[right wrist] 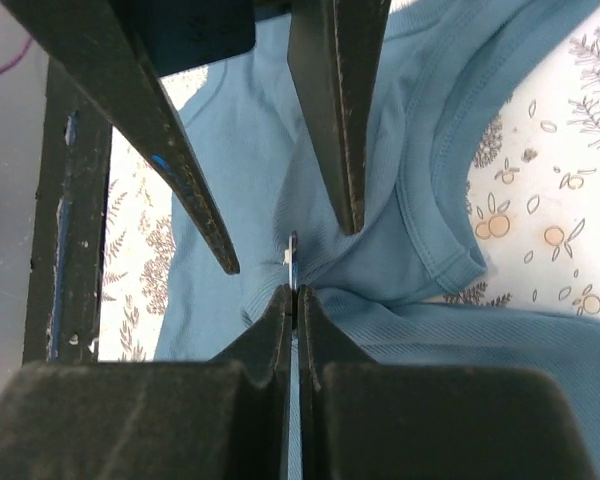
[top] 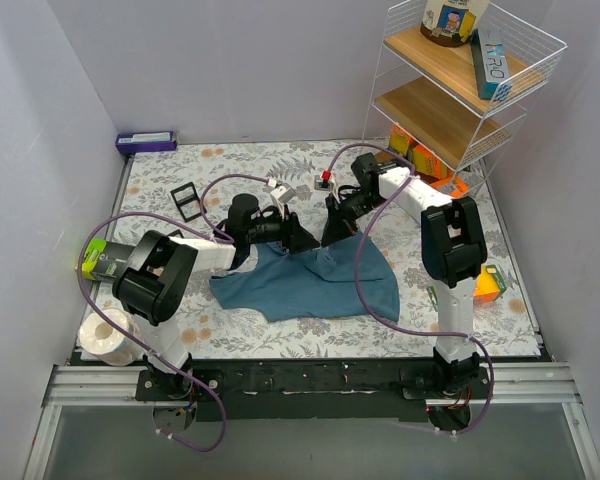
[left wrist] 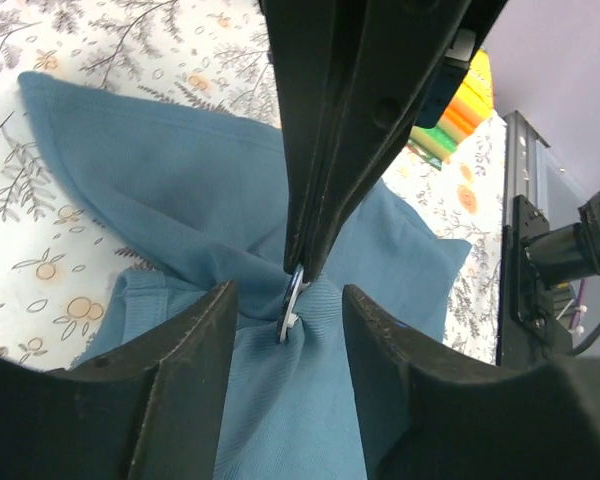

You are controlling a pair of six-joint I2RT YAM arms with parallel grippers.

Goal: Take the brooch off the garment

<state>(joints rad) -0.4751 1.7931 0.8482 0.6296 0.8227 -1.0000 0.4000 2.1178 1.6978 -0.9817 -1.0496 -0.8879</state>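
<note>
brooch [left wrist: 292, 305] dead centre btwn the two grippers, seen edge-on as a thin whitish disc, sitting on a pulled-up ridge of shirt [top: 310, 285]. right gripper [right wrist: 293, 292] w/ fingers pressed tight together, nipping the brooch edge at the very tips. reaches in from far right of table [top: 230, 170]. left gripper [left wrist: 288, 300] spread wide, one finger each side of brooch, clear gap to it on both sides. hangs low over the cloth; can't tell whether touching fabric. points toward the right gripper, tips nearly meeting over the shirt in top view. shirt teal-blue, crumpled, lying on floral table cover just ahead of the arm bases. tented up toward the pinch point, slack and flat elsewhere. ribbed neck band visible in right wrist view, just beside brooch. brooch too small to make out in top view, lost among gripper tips. around the edges: wire shelf [top: 450, 100] at far right w/ boxes on it, roll of paper [top: 105, 335] at near left, green box [top: 100, 258] just beyond it, purple box [top: 146, 141] against back wall.
</note>
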